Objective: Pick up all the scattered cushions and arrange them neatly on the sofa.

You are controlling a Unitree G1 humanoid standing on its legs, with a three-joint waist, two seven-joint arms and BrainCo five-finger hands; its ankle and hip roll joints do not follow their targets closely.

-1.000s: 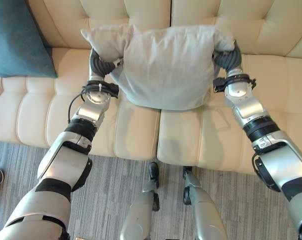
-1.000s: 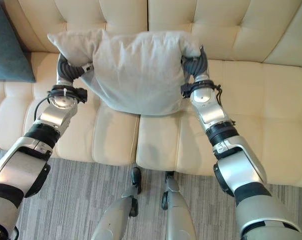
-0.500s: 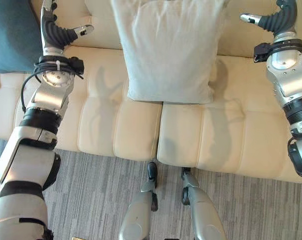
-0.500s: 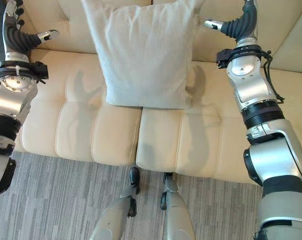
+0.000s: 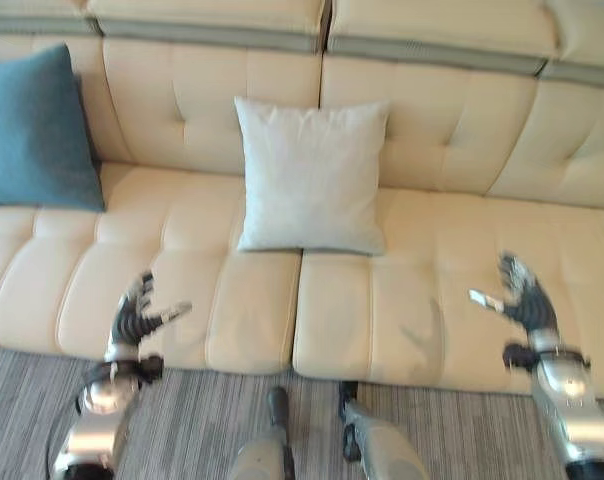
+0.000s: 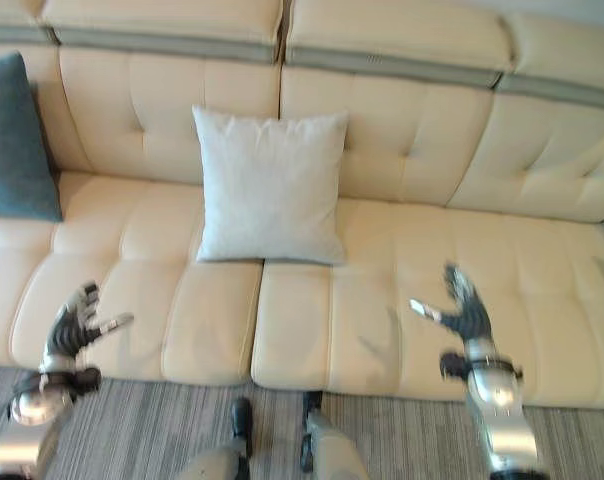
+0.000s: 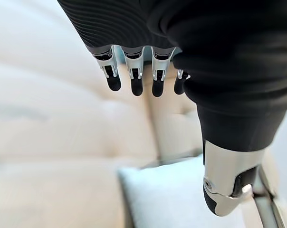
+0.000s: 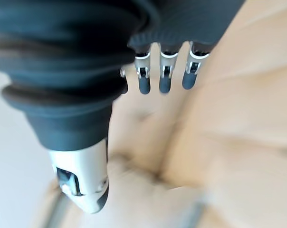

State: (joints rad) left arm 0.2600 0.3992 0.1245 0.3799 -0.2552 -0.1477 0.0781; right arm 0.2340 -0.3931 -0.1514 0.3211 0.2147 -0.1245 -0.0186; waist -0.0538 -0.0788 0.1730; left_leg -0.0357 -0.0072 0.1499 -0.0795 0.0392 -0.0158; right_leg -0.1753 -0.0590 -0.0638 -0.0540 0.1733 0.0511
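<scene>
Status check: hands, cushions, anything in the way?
Left hand open, empty. Right hand open, empty. Grey cushion upright against sofa backrest; teal cushion likewise. Nothing obstructing.

Bright, even indoor light, soft shadows on the sofa [image 5: 422, 300], motion blur throughout, wrist-view backgrounds unfocused.

The right hand [image 8: 86, 61] takes up the upper left of the frame, its dark ribbed cover spreading across the top. A row of silver fingers [image 8: 163, 78] with dark tips hangs from the cover at upper centre, straight and holding nothing. The thumb [image 8: 81, 183] reaches down at lower left, silver with a dark tip, set apart from the fingers. Past the hand lies the cream sofa [image 8: 229, 133], its padded surface covering the right side and the bottom, with soft seams running across it. A pale blurred area sits at far left behind the thumb.
</scene>
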